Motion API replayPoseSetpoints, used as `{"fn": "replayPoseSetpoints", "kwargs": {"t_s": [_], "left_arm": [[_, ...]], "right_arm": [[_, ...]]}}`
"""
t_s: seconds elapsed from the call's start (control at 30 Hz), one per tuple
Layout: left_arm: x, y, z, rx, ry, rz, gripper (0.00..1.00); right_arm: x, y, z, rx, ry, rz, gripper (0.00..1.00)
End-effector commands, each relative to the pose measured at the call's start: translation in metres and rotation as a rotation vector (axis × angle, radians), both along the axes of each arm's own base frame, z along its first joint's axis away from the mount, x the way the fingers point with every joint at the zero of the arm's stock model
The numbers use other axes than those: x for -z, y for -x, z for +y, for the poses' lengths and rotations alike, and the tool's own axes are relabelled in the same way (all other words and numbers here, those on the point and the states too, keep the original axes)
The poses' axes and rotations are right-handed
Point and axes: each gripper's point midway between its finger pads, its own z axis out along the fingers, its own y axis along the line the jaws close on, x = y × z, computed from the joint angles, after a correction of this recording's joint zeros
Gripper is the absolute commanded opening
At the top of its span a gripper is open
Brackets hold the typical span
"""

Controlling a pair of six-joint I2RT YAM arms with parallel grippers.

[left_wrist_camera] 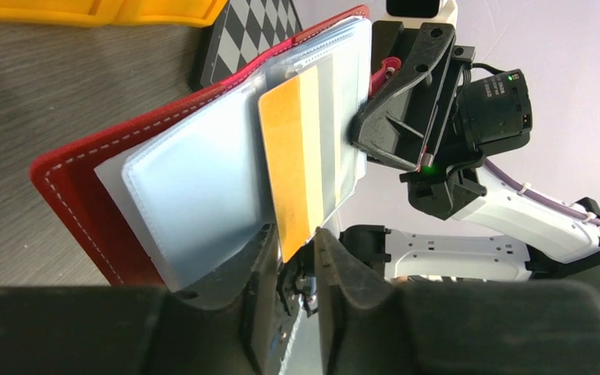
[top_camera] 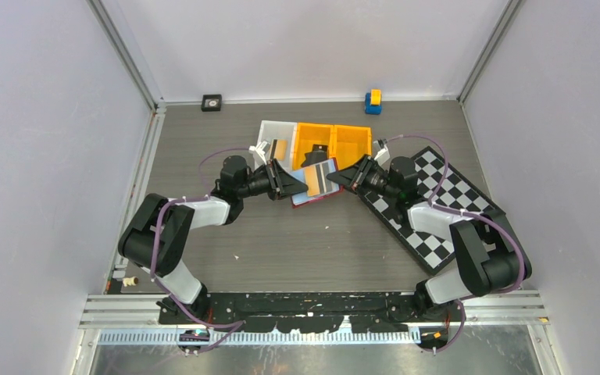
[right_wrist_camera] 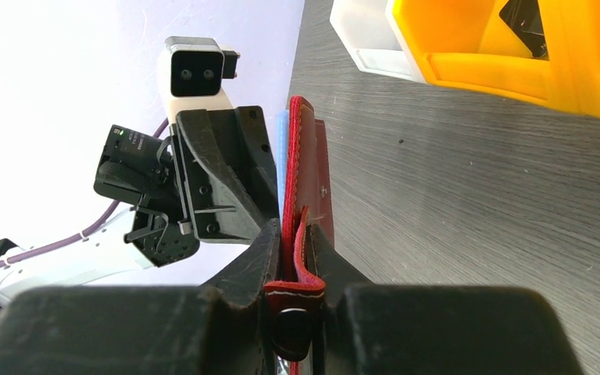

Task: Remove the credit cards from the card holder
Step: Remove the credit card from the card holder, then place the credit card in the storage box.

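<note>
I log: wallet (left_wrist_camera: 66, 187) red leather-look, stitched, matt | sleeves (left_wrist_camera: 195, 187) clear glossy plastic | card (left_wrist_camera: 285, 156) smooth, glossy | table (right_wrist_camera: 476, 195) matt wood-grain | bins (right_wrist_camera: 476, 55) glossy plastic

Robotics lab enclosure: pale walls (top_camera: 39, 117), aluminium frame (top_camera: 129, 58), grey tabletop (top_camera: 312, 242).

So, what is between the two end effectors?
The open red card holder, with one orange credit card showing at its sleeves; the top view shows it.
</note>
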Motion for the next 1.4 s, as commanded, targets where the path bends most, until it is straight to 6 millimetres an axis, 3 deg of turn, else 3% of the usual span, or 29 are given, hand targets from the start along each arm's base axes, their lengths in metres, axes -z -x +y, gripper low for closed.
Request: {"fn": "replayPoseSetpoints", "kwargs": {"t_s": [0.0, 0.1, 0.37, 0.47, 0.63, 0.7, 1.07, 1.37], "left_arm": [[-0.033, -0.003, -0.003, 0.025, 0.054, -0.108, 0.32], [-0.033, -0.002, -0.004, 0.03, 0.066, -0.101, 0.39], [-0.029, -0.004, -0.008, 0.046, 0.104, -0.062, 0.41], [-0.033, -0.003, -0.009, 0.055, 0.129, -0.073, 0.31], [-0.032, -0.004, -0.007, 0.044, 0.119, -0.077, 0.03], [-0.029, -0.006, -0.005, 0.031, 0.106, -0.071, 0.0], [-0.016, -0.013, 0.01, -0.042, -0.007, -0.056, 0.0], [0.002, -0.022, 0.031, -0.13, -0.253, -0.081, 0.0]], "right_arm": [[-0.021, 0.0, 0.007, -0.034, -0.047, -0.082, 0.01], [-0.026, 0.003, 0.012, -0.055, -0.077, -0.087, 0.01], [-0.038, 0.01, 0.02, -0.104, -0.132, -0.123, 0.01], [-0.035, 0.009, 0.021, -0.101, -0.127, -0.112, 0.01], [-0.031, 0.007, 0.019, -0.086, -0.114, -0.102, 0.01], [-0.029, 0.005, 0.016, -0.065, -0.099, -0.101, 0.01], [0.003, -0.021, -0.049, 0.225, 0.031, 0.016, 0.01], [0.008, -0.024, -0.069, 0.302, 0.088, 0.026, 0.01]]}}
